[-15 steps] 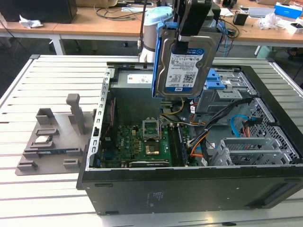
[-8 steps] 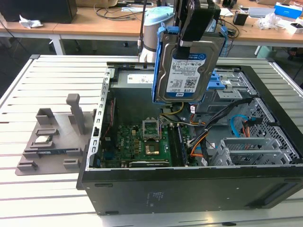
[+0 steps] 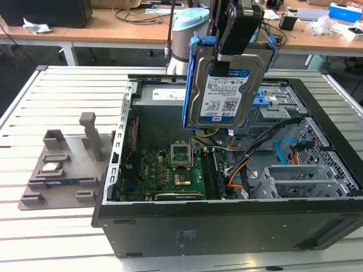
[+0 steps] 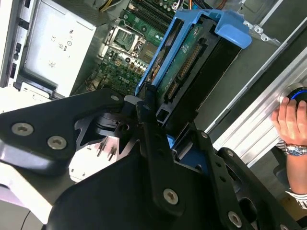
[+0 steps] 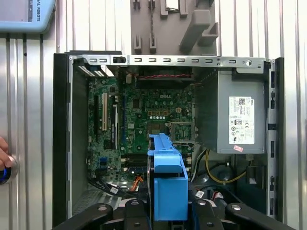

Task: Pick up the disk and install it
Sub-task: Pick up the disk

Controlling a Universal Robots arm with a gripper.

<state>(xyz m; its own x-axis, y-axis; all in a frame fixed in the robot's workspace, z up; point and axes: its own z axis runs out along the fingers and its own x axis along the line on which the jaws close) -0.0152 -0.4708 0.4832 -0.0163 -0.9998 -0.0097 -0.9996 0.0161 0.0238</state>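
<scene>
The disk (image 3: 227,85), a silver hard drive with a white-and-blue label in a blue carrier frame, hangs upright above the open computer case (image 3: 227,226). My gripper (image 3: 227,52) is shut on its top edge. The disk is over the middle of the case, above the motherboard (image 3: 170,173) and just to the exterior view's left of the grey drive cage (image 3: 286,93). In the second wrist view the black fingers (image 4: 146,108) clamp the blue carrier and the disk's circuit-board side (image 4: 189,62). The first wrist view looks down the carrier's edge (image 5: 168,177) onto the motherboard (image 5: 144,115).
A grey fixture (image 3: 57,170) with a small silver chip (image 3: 51,167) lies at the exterior view's left of the case. The power supply (image 5: 237,115) fills one case corner. Orange and blue cables (image 3: 244,173) run beside the cage. A person's hand (image 4: 290,122) rests on a button at the table edge.
</scene>
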